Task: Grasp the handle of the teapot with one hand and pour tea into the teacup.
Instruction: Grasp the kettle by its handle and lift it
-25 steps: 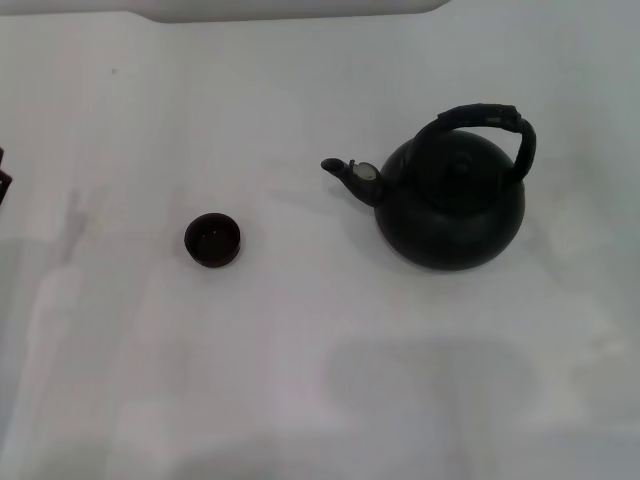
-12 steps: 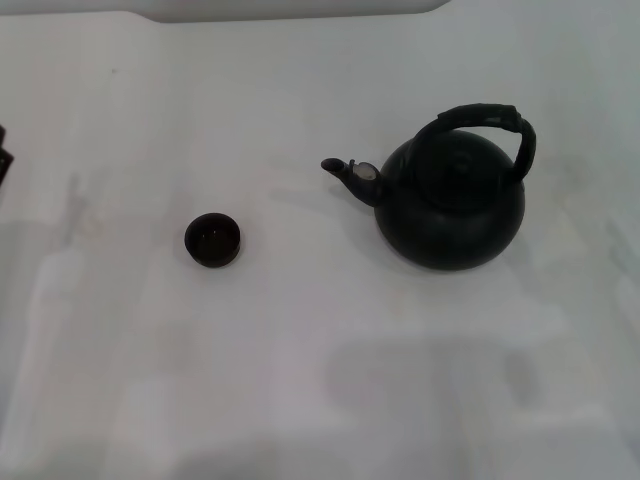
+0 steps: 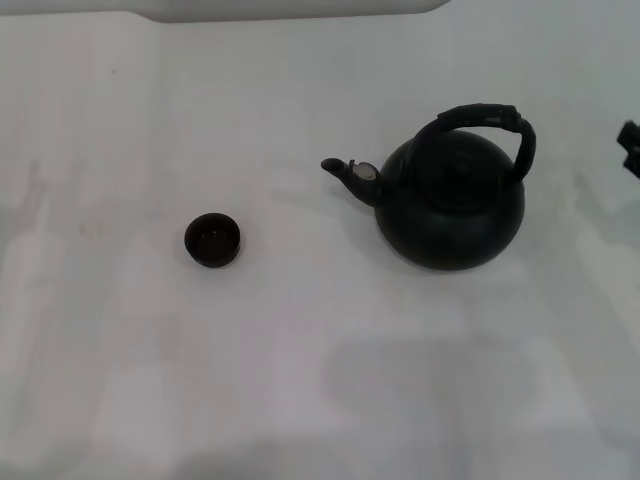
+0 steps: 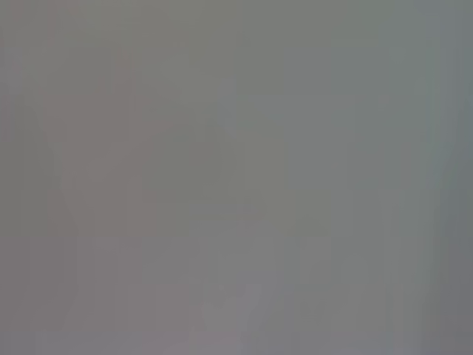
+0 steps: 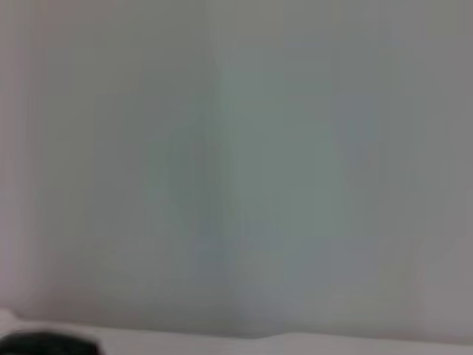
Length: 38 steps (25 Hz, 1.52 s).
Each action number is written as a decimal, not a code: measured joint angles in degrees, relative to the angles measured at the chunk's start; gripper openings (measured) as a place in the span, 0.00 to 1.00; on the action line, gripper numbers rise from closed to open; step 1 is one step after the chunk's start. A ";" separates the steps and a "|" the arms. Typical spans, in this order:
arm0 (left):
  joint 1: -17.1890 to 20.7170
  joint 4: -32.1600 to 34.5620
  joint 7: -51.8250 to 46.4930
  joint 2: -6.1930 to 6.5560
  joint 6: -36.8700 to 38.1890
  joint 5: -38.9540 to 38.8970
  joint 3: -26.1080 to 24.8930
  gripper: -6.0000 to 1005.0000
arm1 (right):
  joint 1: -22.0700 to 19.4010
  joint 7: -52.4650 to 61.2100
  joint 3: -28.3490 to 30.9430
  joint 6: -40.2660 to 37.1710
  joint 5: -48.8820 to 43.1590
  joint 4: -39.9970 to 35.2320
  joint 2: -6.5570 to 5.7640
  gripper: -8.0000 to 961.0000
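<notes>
The teapot (image 3: 450, 205) stands upright on the white bench (image 3: 300, 380), toward the right edge and somewhat nearer the far edge than the near one. Its handle (image 3: 490, 125) arches over the lid, free of any grip. Its spout (image 3: 350, 175) points toward the left edge. The teacup (image 3: 212, 240) sits upright on the bench, left of centre, well apart from the teapot and roughly in line with the spout. A small dark part of the right gripper (image 3: 630, 147) shows at the right edge of the bench, near the teapot but not touching it; whether it is wide or narrow cannot be told. The left gripper is out of sight in every view.
</notes>
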 joint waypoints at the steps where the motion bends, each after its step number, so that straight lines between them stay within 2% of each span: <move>1: 0.00 0.19 0.00 0.01 0.05 -0.11 0.00 0.89 | 0.92 0.02 -0.43 -1.28 0.77 -0.17 -0.03 0.83; 6: 0.26 0.83 -0.01 0.06 0.66 -1.70 -0.01 0.89 | 5.36 -0.16 -3.29 -9.43 3.58 -1.55 -0.13 0.83; 13: -0.03 0.85 -0.04 0.07 0.78 -4.58 -0.01 0.89 | 5.16 0.50 -5.79 -16.88 4.36 -7.00 -0.15 0.83; 18: -0.15 0.93 -0.23 0.16 1.03 -6.46 -0.01 0.89 | 2.47 0.66 -8.79 -21.43 4.46 -12.13 -0.27 0.83; 21: -0.30 1.23 -0.25 0.17 2.12 -6.89 -0.01 0.89 | -1.17 0.52 -11.11 -22.80 4.43 -14.92 -0.17 0.83; 32: -1.17 2.29 -0.13 0.16 3.54 -6.99 0.00 0.89 | -10.29 0.27 -14.27 -21.76 4.05 -19.56 -0.41 0.83; 38: -1.79 2.35 -0.09 0.16 5.12 -6.99 0.00 0.89 | -11.57 0.12 -17.25 -21.02 2.59 -19.62 -0.44 0.83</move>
